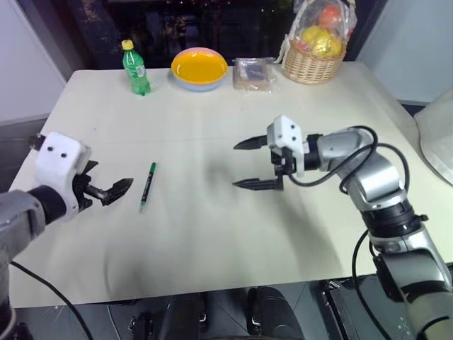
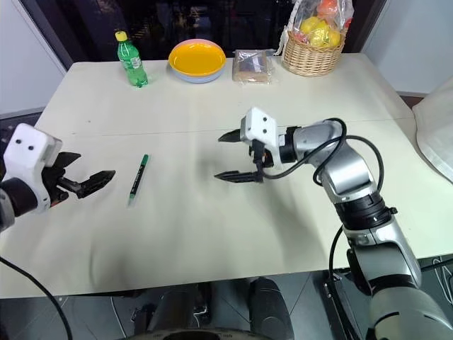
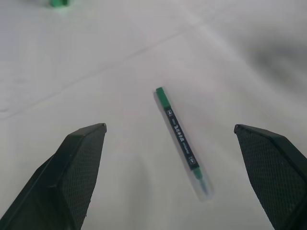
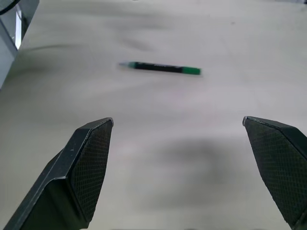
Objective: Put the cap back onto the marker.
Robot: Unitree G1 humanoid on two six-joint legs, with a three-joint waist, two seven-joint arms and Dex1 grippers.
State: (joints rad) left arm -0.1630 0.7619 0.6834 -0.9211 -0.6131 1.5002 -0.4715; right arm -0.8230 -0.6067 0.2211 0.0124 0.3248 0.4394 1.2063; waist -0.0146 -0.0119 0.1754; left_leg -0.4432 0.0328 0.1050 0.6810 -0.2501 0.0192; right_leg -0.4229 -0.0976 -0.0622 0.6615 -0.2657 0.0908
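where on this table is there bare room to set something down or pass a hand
The near half of the table is bare, from the marker across to under the right gripper, and so is the strip between the marker and the far row. The far edge is crowded: green bottle, yellow bowl, wrapped packet, fruit basket. The left gripper hangs beside the marker.

Printed markings in the scene.
The thin dark marker (image 3: pixel 181 140) with the green cap (image 3: pixel 161 96) carries small white lettering along its barrel, too small to read; no other text is legible.
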